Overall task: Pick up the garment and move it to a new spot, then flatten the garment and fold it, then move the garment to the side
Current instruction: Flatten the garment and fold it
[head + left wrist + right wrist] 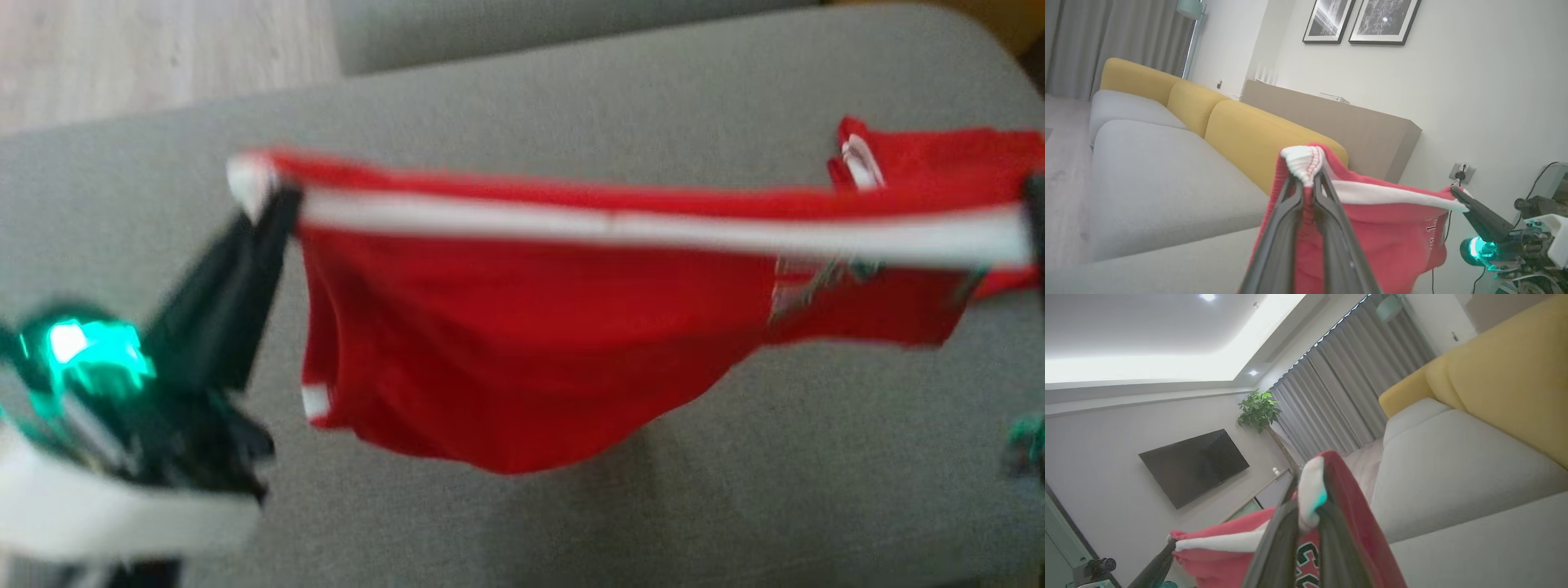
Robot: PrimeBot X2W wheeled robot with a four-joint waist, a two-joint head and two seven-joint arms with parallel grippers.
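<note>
Left tool [273,204], right tool [1455,192]: garment [522,351] between.

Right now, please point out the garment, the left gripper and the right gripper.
garment [531,343]: head view, the red hanging middle.
left gripper [1308,180]: left wrist view, between the fingertips, at the white hem.
right gripper [1310,509]: right wrist view, between the fingertips, at the white hem.

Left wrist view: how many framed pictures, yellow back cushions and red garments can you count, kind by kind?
framed pictures: 2
yellow back cushions: 3
red garment: 1
total: 6
</note>
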